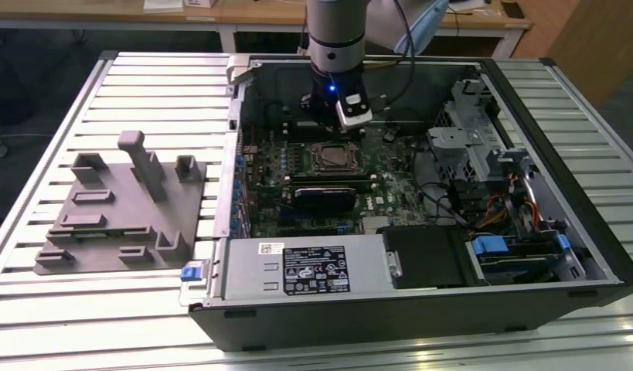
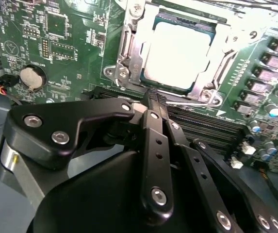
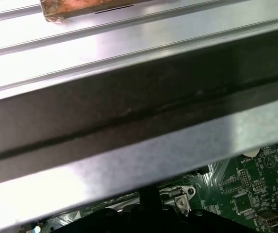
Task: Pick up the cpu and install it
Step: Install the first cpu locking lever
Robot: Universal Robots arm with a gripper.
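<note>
The cpu (image 2: 177, 53), a flat square chip with a pale silver top, lies inside the metal-framed socket (image 2: 128, 53) on the green motherboard. In the exterior view the socket (image 1: 334, 157) sits mid-board in the open computer case. My gripper (image 2: 152, 97) hangs just beside the socket, apart from the chip, with its black fingers (image 2: 154, 131) pressed together and nothing between them. From the exterior view the gripper (image 1: 342, 125) is over the board just behind the socket, under the grey arm.
A grey moulded tray (image 1: 120, 216) with upright blocks lies on the slatted table at the exterior view's left. Inside the case are a power supply (image 1: 306, 267), a drive cage (image 1: 481, 154) and cables. A dark case wall (image 3: 129, 121) runs close to the wrist.
</note>
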